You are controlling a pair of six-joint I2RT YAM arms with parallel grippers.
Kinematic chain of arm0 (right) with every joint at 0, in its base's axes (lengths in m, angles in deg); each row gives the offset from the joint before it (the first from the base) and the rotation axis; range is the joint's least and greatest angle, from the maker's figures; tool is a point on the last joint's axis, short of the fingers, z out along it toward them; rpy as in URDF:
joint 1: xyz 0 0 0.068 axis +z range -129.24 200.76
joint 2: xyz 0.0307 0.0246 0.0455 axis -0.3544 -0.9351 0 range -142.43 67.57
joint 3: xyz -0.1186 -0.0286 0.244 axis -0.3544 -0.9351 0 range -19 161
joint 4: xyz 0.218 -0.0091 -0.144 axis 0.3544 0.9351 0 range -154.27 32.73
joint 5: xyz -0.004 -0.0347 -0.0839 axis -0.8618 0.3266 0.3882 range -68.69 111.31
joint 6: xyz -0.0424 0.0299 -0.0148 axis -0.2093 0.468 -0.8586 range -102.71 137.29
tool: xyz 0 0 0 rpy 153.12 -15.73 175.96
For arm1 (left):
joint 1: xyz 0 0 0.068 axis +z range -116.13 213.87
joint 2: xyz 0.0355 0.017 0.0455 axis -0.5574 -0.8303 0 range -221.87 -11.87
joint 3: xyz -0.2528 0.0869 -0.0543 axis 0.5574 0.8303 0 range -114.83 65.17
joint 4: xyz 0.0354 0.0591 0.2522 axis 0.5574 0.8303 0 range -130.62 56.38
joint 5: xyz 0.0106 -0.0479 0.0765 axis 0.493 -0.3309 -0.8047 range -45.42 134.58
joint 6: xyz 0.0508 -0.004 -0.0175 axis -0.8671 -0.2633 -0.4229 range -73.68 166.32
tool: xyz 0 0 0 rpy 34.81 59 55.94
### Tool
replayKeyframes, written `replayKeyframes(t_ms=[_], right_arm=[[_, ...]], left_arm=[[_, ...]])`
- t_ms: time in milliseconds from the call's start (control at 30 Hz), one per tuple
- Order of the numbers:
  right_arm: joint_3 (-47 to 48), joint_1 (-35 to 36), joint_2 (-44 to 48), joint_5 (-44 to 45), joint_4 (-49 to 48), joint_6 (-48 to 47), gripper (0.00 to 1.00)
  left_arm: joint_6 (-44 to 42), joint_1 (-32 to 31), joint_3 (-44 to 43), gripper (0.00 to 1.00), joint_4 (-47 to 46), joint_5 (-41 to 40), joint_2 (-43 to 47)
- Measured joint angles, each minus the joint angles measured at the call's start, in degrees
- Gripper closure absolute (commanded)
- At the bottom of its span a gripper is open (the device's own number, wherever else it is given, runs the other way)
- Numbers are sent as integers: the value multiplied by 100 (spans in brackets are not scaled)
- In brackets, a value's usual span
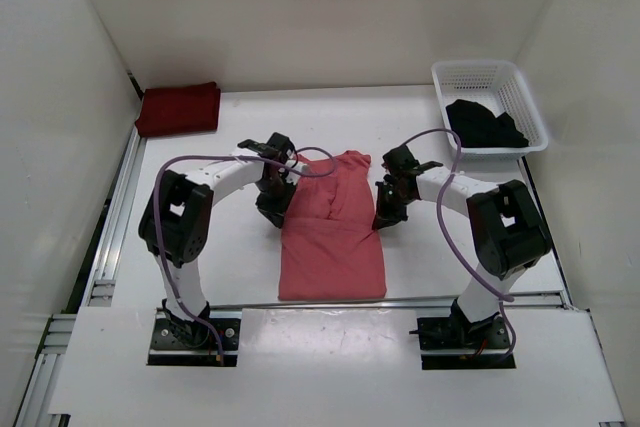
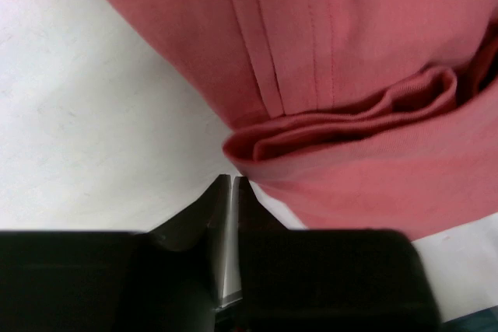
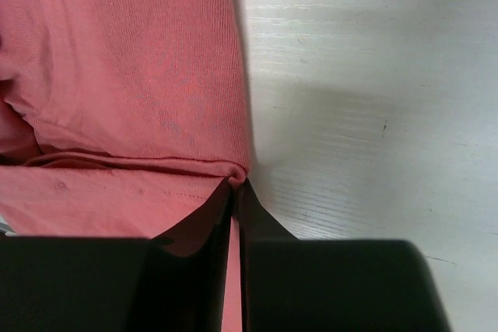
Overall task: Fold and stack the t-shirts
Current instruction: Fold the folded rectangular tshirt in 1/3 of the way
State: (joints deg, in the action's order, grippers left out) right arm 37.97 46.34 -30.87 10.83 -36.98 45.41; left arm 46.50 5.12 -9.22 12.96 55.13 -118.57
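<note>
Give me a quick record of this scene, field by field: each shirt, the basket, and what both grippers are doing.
centre: salmon pink cloth t-shirt, flat on the table, folded into a narrow strip
far left corner: dark maroon cloth t-shirt, folded
far right: black cloth t-shirt, crumpled inside the white plastic mesh basket
left gripper: jaws together at the pink shirt's folded left edge; pinch unclear
right gripper: shut on the pink shirt's right edge
stack: not yet begun
</note>
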Motion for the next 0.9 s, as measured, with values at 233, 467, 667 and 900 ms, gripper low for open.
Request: replayKeyframes(t_ms=[233, 467, 667, 900], right_arm=[[92, 0, 0, 138, 37, -4, 86], [258, -13, 0, 162, 59, -44, 36], [190, -57, 229, 149, 63, -52, 41], [9, -197, 459, 85, -52, -74, 52]], left_arm=[[-15, 35, -68, 90, 0, 20, -81], [-26, 35, -35, 65, 22, -109, -105], [-15, 94, 15, 36, 4, 79, 247], [-15, 131, 229, 32, -251, 678, 745]])
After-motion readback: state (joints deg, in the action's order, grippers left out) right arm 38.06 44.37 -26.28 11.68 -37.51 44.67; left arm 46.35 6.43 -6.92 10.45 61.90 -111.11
